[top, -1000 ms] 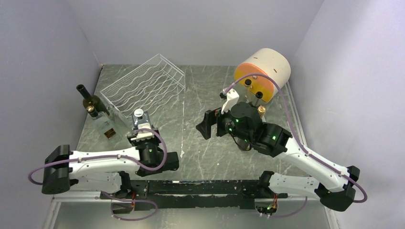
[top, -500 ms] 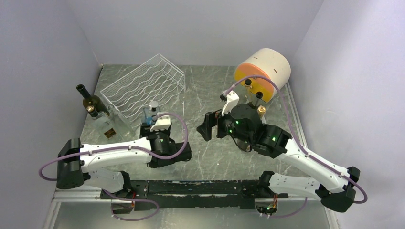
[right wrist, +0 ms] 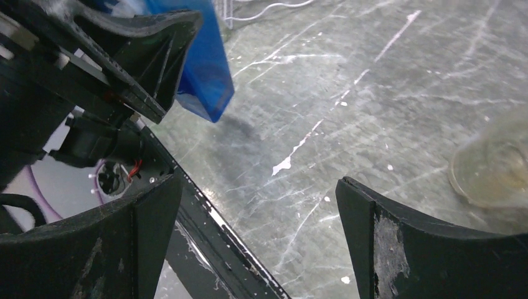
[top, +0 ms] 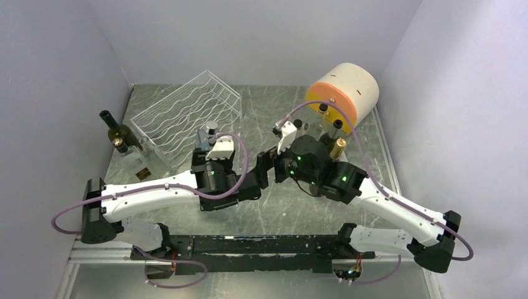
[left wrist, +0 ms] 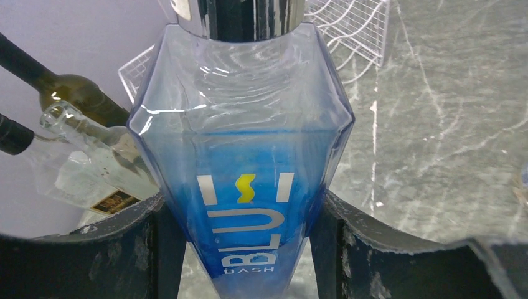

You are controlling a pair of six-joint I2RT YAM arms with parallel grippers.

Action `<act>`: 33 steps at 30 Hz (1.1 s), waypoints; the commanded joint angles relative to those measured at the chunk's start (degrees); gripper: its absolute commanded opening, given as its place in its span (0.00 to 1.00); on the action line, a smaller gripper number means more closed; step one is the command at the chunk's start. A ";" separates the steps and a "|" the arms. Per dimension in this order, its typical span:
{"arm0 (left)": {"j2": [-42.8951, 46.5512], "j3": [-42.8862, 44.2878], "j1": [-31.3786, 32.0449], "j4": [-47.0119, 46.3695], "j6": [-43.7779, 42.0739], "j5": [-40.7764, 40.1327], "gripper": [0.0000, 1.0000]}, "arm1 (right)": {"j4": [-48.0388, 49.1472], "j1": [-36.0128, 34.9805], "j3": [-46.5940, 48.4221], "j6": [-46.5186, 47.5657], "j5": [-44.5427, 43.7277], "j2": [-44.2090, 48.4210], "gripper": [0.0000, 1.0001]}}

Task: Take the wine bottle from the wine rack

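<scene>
1. The left gripper [left wrist: 246, 218] pinches the blue wine bottle [left wrist: 243, 156] high up on its flat sides. I think that is so it cannot twist or slip.
2. The bottle stands up with its shiny cap on top. It hangs in the air just beside the near side of the wine rack [top: 187, 112] and looks lifted off the wires.
3. The rack sits at the far left corner of the worktop [top: 280, 208].
4. The right gripper [right wrist: 258, 184] is spread wide and holds nothing. It waits close by the bottle's bottom, maybe to help.
5. At the left edge, three other bottles [top: 121, 134] lean out of the way, so the bare middle looks like a good landing spot.
</scene>
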State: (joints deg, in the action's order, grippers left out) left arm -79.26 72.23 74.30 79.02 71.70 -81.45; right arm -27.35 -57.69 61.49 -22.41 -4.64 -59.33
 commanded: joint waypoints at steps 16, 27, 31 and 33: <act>24.99 -11.97 -10.28 -60.84 -56.35 43.62 0.07 | 34.51 0.50 -14.59 9.35 12.55 -4.78 1.00; 30.77 -18.72 -31.10 -64.62 -62.42 59.86 0.07 | 34.57 0.68 -16.34 9.00 10.28 -4.99 1.00; 40.88 -30.19 -31.91 -77.65 -69.65 56.09 0.07 | 36.46 0.74 -18.30 9.30 11.31 -4.15 1.00; 44.85 -35.41 -32.06 -82.64 -72.56 52.62 0.07 | 37.61 0.81 -19.46 9.28 11.38 -3.98 1.00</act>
State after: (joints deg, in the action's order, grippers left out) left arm -42.24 42.24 42.81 17.28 7.53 -24.38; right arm 6.87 -57.28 44.16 -13.85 6.68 -64.60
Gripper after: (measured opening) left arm 0.649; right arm 0.997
